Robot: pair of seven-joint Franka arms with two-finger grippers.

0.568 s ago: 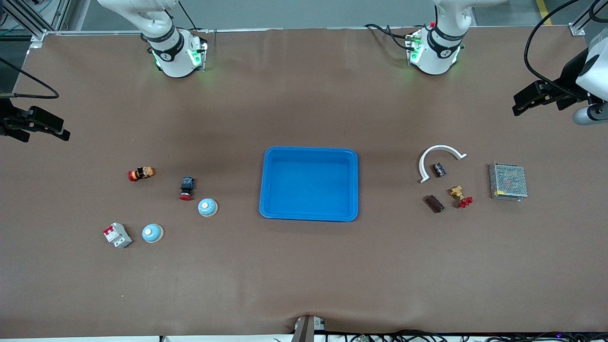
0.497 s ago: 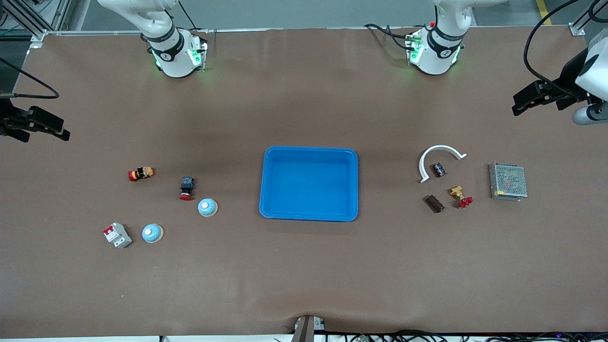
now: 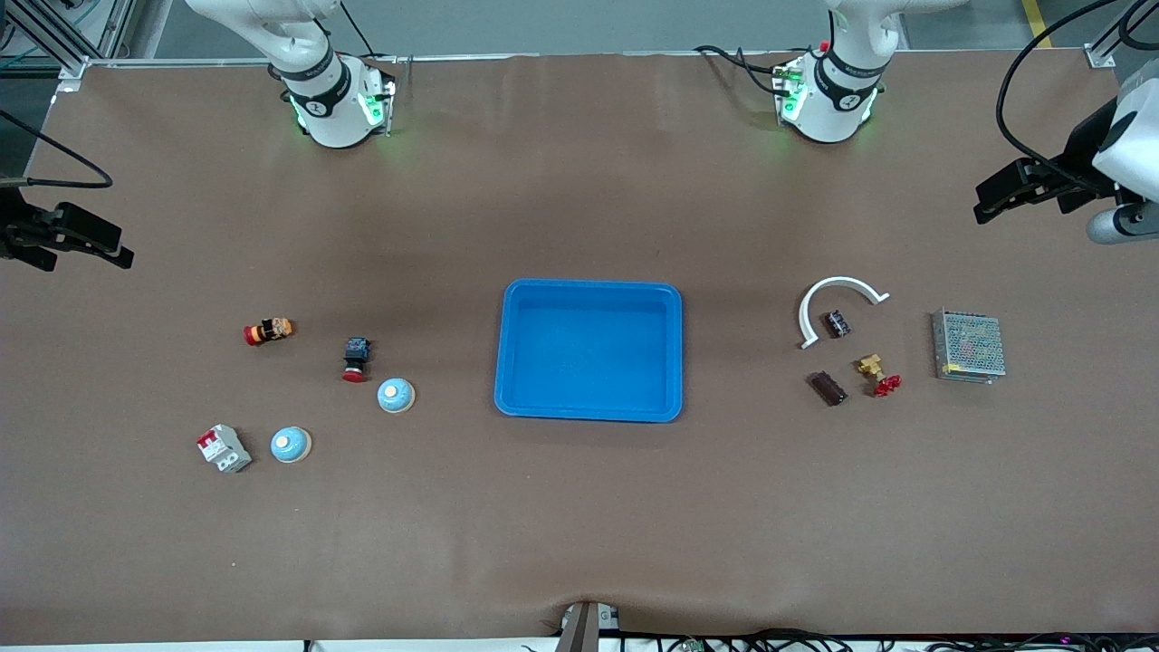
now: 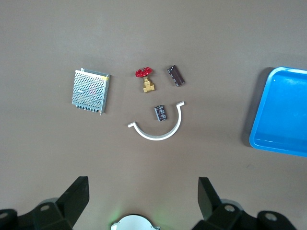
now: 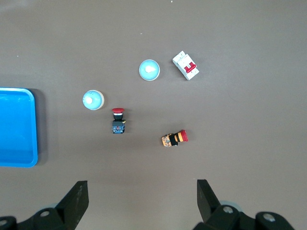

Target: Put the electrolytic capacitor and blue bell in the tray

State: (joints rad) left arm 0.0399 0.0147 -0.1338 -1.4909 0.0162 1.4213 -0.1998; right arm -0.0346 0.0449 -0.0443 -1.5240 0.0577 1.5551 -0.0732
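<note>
Take the dial as the front view, twelve pointing at the robots' bases and the blue tray (image 3: 589,350) at its centre. The tray sits mid-table and holds nothing.

At about nine o'clock from it, toward the right arm's end:
- one blue bell (image 3: 396,395) lies closest to the tray
- a second blue bell (image 3: 291,444) lies at eight o'clock of the first, just beside a white circuit breaker with a red switch (image 3: 224,448)
- a red-capped emergency-stop button (image 3: 356,359) lies at eleven o'clock of the first bell
- an orange-and-red push button (image 3: 269,331) lies on its side at ten o'clock of the emergency-stop button

At three o'clock from the tray, toward the left arm's end:
- a dark capacitor with pale print (image 3: 838,323) lies inside a white half-ring (image 4: 154,138)
- a brown-black capacitor (image 3: 828,388) lies at six o'clock of the first
- a brass valve with a red handwheel (image 3: 876,373) sits just beside the brown-black capacitor
- a metal mesh power supply (image 3: 968,345) sits at the three o'clock end of the group

The left gripper (image 4: 144,191) hovers over bare mat at two o'clock from the tray, fingers spread wide and grasping nothing. The right gripper (image 5: 142,194) hovers over bare mat at ten o'clock, its fingers likewise released and holding nothing
</note>
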